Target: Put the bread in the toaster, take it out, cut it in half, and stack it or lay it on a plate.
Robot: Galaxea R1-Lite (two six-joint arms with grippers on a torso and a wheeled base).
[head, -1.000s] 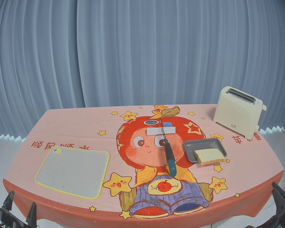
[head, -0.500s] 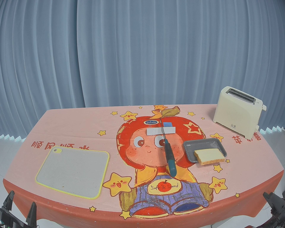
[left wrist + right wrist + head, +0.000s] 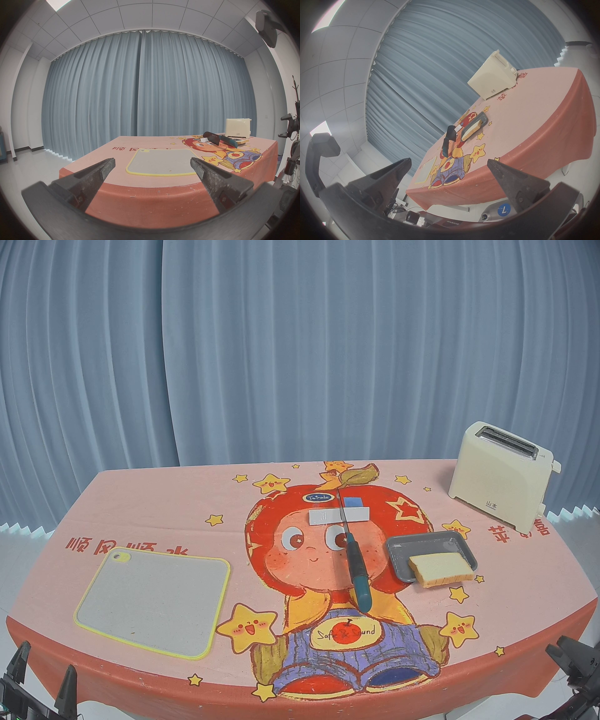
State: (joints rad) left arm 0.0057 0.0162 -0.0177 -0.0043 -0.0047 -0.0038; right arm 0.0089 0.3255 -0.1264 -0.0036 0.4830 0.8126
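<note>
Bright, even light falls from above, its source a lit ceiling panel [image 3: 57, 3] in the left wrist view, and the surface [image 3: 187, 515] is lit uniformly from edge to edge. The toaster [image 3: 500, 474] and knife [image 3: 356, 555] cast only faint, soft-edged shadows close to their bases. Wide-angle distortion bows the curtain [image 3: 312, 352] folds and the surface's near edge, and both wrist views darken to black at their corners.
</note>
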